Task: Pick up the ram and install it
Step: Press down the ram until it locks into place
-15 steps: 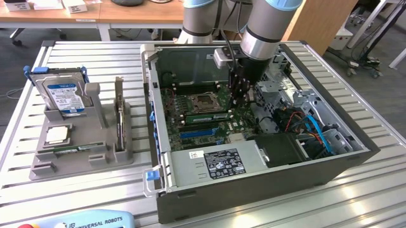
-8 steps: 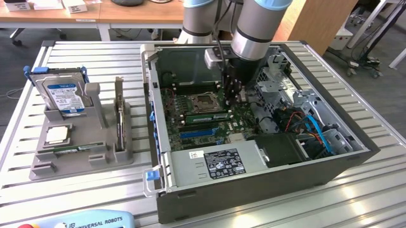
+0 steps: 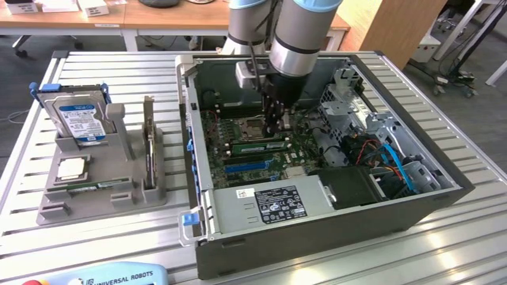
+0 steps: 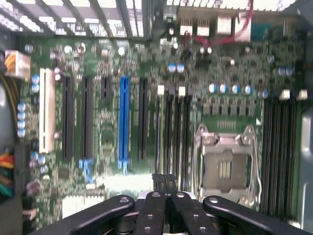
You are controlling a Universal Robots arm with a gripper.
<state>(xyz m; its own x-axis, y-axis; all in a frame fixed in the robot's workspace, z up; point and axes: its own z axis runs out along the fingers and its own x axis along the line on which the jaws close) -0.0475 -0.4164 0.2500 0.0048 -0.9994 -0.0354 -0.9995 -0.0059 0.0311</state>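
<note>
End effector (image 3: 275, 132) is down inside the open computer case (image 3: 317, 237), fingers clenched together over the motherboard (image 3: 253, 148) — just beside the empty processor socket (image 3: 252, 126). In the wrist view the end effector (image 4: 164, 182) shows its two dark fingertips (image 4: 159, 180) pressed together right at the black memory slots (image 4: 173, 132), nothing visibly between them.

The ram (image 3: 257, 146) lies as a long green stick in a slot on the motherboard, touching or right under the fingertips in the exterior view; can't tell if it is fully seated. In the wrist view I can't make out the ram.

Blue expansion slot (image 4: 123, 122) and a white one (image 4: 46, 110) sit further along the board. Power supply (image 3: 265, 205) fills the near corner of the case.

On the exterior view's left, a grey parts holder (image 3: 142, 196) stands on the slatted counter (image 3: 119, 243) — it carries an upright hard drive (image 3: 79, 122), a square silver processor chip (image 3: 70, 170) and an upright expansion card (image 3: 148, 133).
</note>
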